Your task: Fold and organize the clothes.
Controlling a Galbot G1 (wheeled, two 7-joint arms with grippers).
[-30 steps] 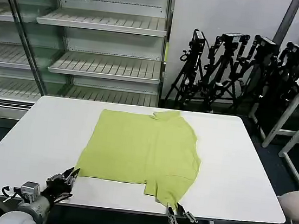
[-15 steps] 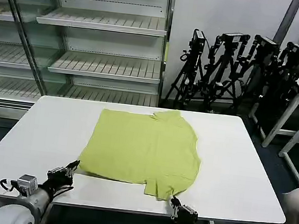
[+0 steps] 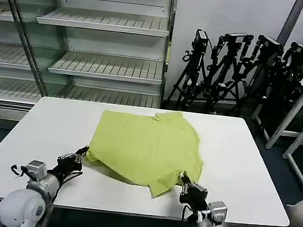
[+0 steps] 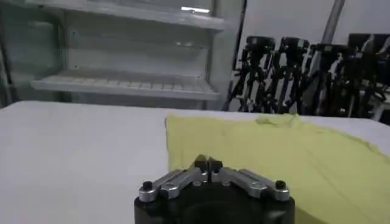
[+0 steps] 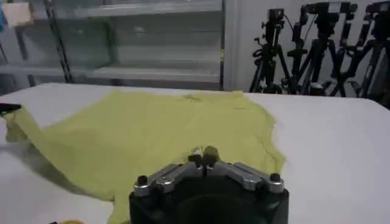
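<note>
In the head view, the lime T-shirt (image 3: 147, 149) is seen spread on the white table (image 3: 243, 174), its far part flat and its near edge drawn up into loose folds. The left gripper (image 3: 82, 154) is pinched on the shirt's near left corner, and the right gripper (image 3: 183, 179) is closed on the near right part, where a bunched sleeve hangs below it; the exact contact points are hidden by the fingers. Shelving (image 3: 97, 57) and a row of tripods (image 3: 245, 69) are seen behind the table. In the left wrist view, the left gripper (image 4: 207, 163) is shown with its 2 fingertips pressed together at the shirt's (image 4: 274, 158) edge; the fabric between them is too thin to be made out clearly. In the right wrist view, the right gripper (image 5: 204, 157) is likewise shown closed on a small fold of the shirt (image 5: 158, 134), and the other gripper's tip is glimpsed at the far raised corner, cut off by the frame edge.
</note>
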